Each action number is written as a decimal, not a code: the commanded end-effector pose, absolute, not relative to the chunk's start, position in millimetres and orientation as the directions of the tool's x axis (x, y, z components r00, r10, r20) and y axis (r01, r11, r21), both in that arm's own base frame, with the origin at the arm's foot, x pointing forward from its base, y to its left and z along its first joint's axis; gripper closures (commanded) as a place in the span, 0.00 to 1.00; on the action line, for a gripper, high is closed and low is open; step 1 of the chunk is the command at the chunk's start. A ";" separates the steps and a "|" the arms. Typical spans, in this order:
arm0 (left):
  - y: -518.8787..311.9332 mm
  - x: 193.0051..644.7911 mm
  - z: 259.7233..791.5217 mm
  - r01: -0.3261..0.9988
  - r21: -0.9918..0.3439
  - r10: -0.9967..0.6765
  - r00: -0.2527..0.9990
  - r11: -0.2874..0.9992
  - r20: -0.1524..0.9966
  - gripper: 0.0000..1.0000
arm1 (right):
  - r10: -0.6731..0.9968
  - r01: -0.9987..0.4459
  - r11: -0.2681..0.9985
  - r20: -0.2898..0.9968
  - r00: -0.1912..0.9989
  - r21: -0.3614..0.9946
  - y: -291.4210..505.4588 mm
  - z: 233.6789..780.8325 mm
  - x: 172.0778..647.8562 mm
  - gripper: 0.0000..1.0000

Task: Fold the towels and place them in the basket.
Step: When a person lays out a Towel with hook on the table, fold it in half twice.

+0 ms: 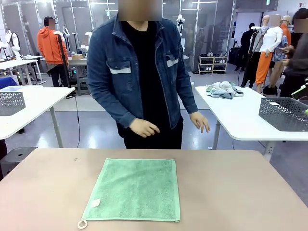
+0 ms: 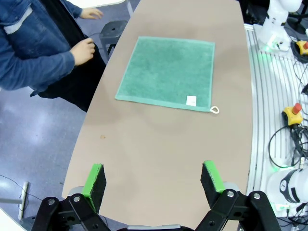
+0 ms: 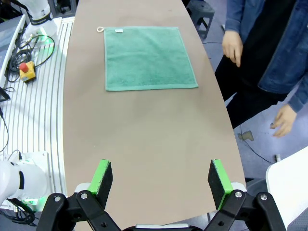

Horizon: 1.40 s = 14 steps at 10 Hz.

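The mint green towel (image 1: 132, 190) is lying spread flat at the front view's lower centre, ready for folding; left gripper (image 2: 153, 168) and right gripper (image 3: 160, 167) are hovering wide open, holding nothing.

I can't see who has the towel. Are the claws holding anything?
Nothing is held. The left claw and right claw are both open over the table, and the green towel lies flat, untouched.

One mint green towel (image 1: 133, 188) on one brown table (image 1: 240, 192), one person (image 1: 139, 72) opposite, two grippers, left gripper (image 2: 154, 180) and right gripper (image 3: 161, 178), two grey baskets, far-left basket (image 1: 10, 102), far-right basket (image 1: 284, 113).
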<state>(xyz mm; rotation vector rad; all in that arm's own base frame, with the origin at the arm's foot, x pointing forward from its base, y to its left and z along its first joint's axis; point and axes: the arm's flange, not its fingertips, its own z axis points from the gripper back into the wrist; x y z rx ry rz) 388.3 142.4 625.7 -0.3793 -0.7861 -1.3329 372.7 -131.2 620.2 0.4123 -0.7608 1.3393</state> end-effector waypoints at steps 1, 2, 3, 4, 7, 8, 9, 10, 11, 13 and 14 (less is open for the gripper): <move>130.2 386.2 624.4 0.953 0.195 -0.742 0.044 0.231 0.669 0.00 | 0.736 -0.966 0.202 0.675 0.042 -0.160 -117.0 619.5 369.1 0.00; 105.3 383.7 616.3 0.953 0.195 -0.779 0.063 0.233 0.624 0.00 | 0.769 -0.968 0.193 0.637 0.049 -0.159 -91.4 613.6 361.2 0.00; 80.3 380.9 606.4 0.951 0.192 -0.813 0.091 0.242 0.575 0.00 | 0.807 -0.968 0.190 0.587 0.060 -0.161 -61.9 605.6 351.4 0.00; 55.0 377.0 590.7 0.947 0.190 -0.850 0.129 0.257 0.510 0.00 | 0.866 -0.959 0.210 0.492 0.092 -0.191 -29.0 586.9 341.2 0.00; 0.3 370.5 524.1 0.964 0.145 -0.933 0.169 0.224 0.318 0.00 | 0.937 -0.947 0.237 0.310 0.164 -0.217 63.8 493.8 326.3 0.00; -11.7 368.7 502.2 0.972 0.129 -0.952 0.160 0.199 0.262 0.00 | 0.951 -0.938 0.252 0.240 0.194 -0.239 89.9 464.5 321.3 0.00; -22.7 366.3 482.6 0.974 0.110 -0.962 0.172 0.198 0.211 0.00 | 0.956 -0.923 0.273 0.185 0.228 -0.270 110.5 444.0 317.1 0.00; -32.4 364.6 463.0 0.974 0.118 -0.974 0.174 0.192 0.144 0.00 | 0.956 -0.903 0.288 0.144 0.254 -0.319 124.2 430.5 316.4 0.00; -36.3 362.8 450.0 0.972 0.132 -0.978 0.179 0.193 0.109 0.00 | 0.960 -0.902 0.280 0.121 0.254 -0.330 128.6 425.6 314.1 0.00; -31.0 358.3 434.8 0.966 0.173 -0.981 0.178 0.190 0.081 0.00 | 0.957 -0.901 0.289 0.120 0.264 -0.324 130.3 421.8 310.8 0.00; -28.2 359.1 434.6 0.965 0.189 -0.982 0.170 0.182 0.081 0.00 | 0.956 -0.909 0.291 0.133 0.262 -0.299 129.7 423.2 312.4 0.00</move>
